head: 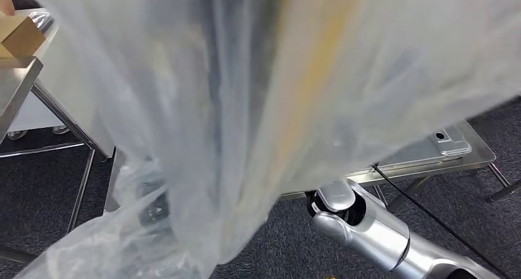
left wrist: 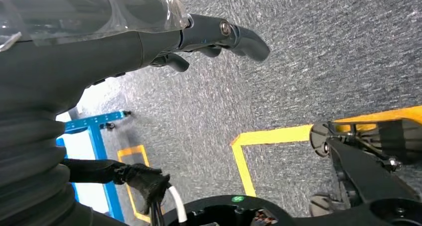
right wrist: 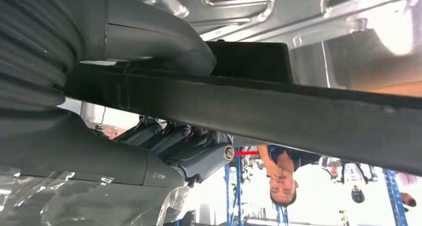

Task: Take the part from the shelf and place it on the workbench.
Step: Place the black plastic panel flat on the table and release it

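Observation:
The part, a large piece wrapped in a clear plastic bag, hangs close in front of the head view, dark and yellowish through the film. My right hand grips a dark flat edge of the part between thumb and fingers, with loose plastic beside it. My left hand is open and empty, high above the carpet. The silver right arm reaches up from the lower right under the bag.
A steel workbench stands at the right behind the bag, with a pressed metal panel on it. A steel surface with cardboard boxes is at the left. Yellow floor tape crosses the carpet. A person stands beyond.

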`<control>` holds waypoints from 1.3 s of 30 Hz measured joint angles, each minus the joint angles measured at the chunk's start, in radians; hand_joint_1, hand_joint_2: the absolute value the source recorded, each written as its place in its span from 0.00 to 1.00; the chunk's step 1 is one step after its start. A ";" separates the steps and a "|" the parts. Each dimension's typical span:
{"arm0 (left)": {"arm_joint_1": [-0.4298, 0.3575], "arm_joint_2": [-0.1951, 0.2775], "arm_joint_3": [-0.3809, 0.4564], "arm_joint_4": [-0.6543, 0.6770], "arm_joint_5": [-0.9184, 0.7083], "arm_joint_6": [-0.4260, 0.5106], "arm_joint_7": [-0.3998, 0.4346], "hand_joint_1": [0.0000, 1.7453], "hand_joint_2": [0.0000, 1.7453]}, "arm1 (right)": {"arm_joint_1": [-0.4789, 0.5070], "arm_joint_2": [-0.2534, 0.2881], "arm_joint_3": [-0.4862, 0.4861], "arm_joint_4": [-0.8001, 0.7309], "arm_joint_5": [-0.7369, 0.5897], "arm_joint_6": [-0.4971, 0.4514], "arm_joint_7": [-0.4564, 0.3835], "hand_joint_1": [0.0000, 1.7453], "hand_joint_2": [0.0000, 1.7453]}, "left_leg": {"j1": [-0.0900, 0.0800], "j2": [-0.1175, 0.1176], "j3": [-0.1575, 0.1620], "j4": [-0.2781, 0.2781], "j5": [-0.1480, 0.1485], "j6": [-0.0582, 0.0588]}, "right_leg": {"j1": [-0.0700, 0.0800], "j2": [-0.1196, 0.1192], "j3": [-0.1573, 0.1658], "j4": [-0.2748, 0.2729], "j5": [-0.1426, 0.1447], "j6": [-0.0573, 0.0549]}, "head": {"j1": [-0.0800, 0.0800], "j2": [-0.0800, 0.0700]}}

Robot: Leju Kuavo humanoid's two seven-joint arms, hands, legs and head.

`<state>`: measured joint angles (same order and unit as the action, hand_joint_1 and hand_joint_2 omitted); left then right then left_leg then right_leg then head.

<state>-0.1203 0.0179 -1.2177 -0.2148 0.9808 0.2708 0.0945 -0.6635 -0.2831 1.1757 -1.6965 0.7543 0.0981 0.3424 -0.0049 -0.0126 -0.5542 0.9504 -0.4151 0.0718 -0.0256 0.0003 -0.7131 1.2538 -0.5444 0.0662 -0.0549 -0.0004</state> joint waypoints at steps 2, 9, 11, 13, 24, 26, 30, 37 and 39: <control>0.001 0.000 0.000 0.000 0.000 0.000 0.002 0.00 1.00 | 0.002 -0.003 0.000 0.001 0.000 0.001 0.006 1.00 1.00 | -0.001 -0.005 0.012 0.001 -0.010 -0.004 | 0.001 0.001 0.054 -0.135 0.084 -0.007 | 0.000 0.000; 0.000 0.000 0.000 0.000 0.001 0.000 0.009 0.00 1.00 | 0.003 -0.013 -0.002 0.001 -0.001 0.007 0.018 1.00 1.00 | -0.003 -0.007 0.011 0.021 -0.042 -0.038 | 0.007 0.003 0.124 -0.292 0.131 -0.036 | -0.001 0.000; -0.001 0.001 0.000 0.000 0.001 0.000 0.009 0.00 1.00 | 0.003 -0.013 -0.003 0.001 -0.001 0.007 0.020 1.00 1.00 | 0.004 -0.004 -0.037 0.119 -0.088 -0.052 | 0.002 0.001 0.130 -0.294 0.128 -0.044 | -0.005 0.000; -0.002 0.001 0.000 0.000 0.002 0.000 0.009 0.00 1.00 | 0.004 -0.014 -0.003 0.001 -0.002 0.007 0.021 1.00 1.00 | 0.011 -0.003 -0.119 0.267 -0.140 -0.062 | 0.002 0.001 0.134 -0.294 0.123 -0.048 | -0.008 0.000; 0.000 0.001 0.000 0.000 0.001 0.000 0.008 0.00 1.00 | 0.004 -0.017 -0.005 0.001 -0.003 0.010 0.026 1.00 1.00 | 0.005 0.005 -0.027 0.005 0.012 -0.027 | -0.001 0.001 0.179 -0.294 0.079 -0.002 | -0.009 0.000; 0.000 0.001 0.000 0.000 0.001 0.001 0.008 0.00 1.00 | 0.003 -0.018 -0.007 0.000 -0.003 0.011 0.028 1.00 1.00 | 0.009 0.005 -0.014 -0.004 0.013 -0.013 | -0.002 0.001 0.144 -0.212 0.034 0.003 | -0.007 0.000; 0.000 0.000 0.000 0.000 0.001 0.002 0.008 0.00 1.00 | 0.007 -0.023 -0.007 0.000 -0.003 0.014 0.029 1.00 1.00 | 0.004 0.003 -0.001 -0.004 0.001 0.000 | 0.000 0.001 0.007 0.024 -0.039 0.004 | -0.005 0.000; -0.001 -0.001 0.000 0.000 0.001 0.002 0.008 0.00 1.00 | 0.006 -0.028 -0.008 0.000 -0.003 0.016 0.031 1.00 1.00 | -0.005 -0.007 0.024 0.003 -0.033 -0.025 | 0.006 0.001 0.122 -0.289 0.130 -0.019 | -0.003 0.000; 0.000 0.000 0.000 0.000 0.001 0.002 0.008 0.00 1.00 | 0.006 -0.029 -0.008 0.000 -0.003 0.016 0.032 1.00 1.00 | -0.001 -0.006 0.023 0.005 -0.039 -0.035 | 0.006 0.001 0.123 -0.291 0.129 -0.029 | -0.003 0.000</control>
<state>-0.1203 0.0179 -1.2177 -0.2148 0.9817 0.2725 0.1022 -0.6570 -0.3117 1.1672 -1.6966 0.7516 0.1143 0.3739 -0.0063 -0.0181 -0.5307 0.9557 -0.4537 0.0369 -0.0200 0.0017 -0.5898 0.9629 -0.4154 0.0369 -0.0579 -0.0004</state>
